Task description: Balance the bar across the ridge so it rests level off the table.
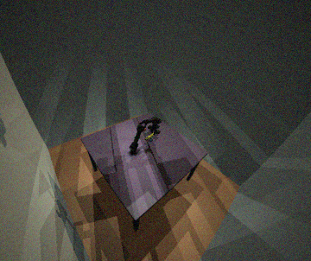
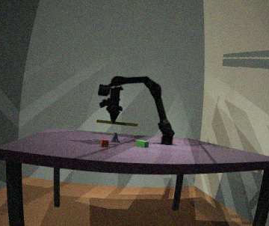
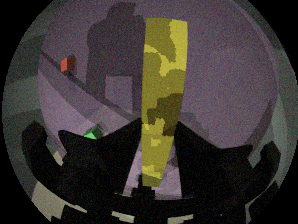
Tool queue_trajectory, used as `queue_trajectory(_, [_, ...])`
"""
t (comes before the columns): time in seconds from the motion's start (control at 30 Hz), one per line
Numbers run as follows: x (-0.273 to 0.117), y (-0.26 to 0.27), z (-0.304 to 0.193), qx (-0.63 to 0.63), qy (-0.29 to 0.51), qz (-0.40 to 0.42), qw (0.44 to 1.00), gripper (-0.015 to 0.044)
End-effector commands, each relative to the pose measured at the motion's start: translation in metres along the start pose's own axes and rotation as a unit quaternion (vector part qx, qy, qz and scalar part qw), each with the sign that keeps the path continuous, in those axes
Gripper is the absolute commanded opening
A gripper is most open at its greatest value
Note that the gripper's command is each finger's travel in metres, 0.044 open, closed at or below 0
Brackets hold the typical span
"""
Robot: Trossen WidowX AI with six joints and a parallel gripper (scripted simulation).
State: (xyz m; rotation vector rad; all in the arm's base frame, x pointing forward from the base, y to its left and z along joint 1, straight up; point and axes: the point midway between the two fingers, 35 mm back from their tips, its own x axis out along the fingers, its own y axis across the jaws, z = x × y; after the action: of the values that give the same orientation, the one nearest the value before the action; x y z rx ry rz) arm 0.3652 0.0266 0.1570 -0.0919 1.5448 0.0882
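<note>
Claw (image 2: 113, 122) (image 3: 158, 123): part-closed on the yellow bar (image 1: 149, 136) (image 2: 123, 123) (image 3: 162, 75), aloft over the blue-grey ridge (image 2: 115, 138). Bar: long, presumably stiff and light; best gripped mid-length, lest it tip. Beneath: purple counter (image 1: 124, 190) (image 2: 78, 155) (image 3: 225, 75).

Red block: I see it (image 2: 104, 143) (image 3: 68, 64) lying on the purple table, near the table's front edge in the exterior view.
Green block: I see it (image 2: 142, 144) (image 3: 93, 133) on the same tabletop, longer than the red one and well apart from it.
Floor: orange-brown (image 1: 155, 233) (image 2: 74, 198), crossed by darker patches.
Walls: grey-green, with a paler beige one (image 1: 12, 130) (image 2: 242, 30) bearing shadows.
</note>
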Motion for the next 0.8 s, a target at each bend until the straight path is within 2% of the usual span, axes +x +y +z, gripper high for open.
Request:
queue_trajectory(0.0, [-0.001,0.002,0.004,0.016,-0.004,0.001,1.000,0.0000])
queue_trajectory(0.77, [0.035,-0.001,0.005,0.017,-0.004,0.001,1.000,0.0000])
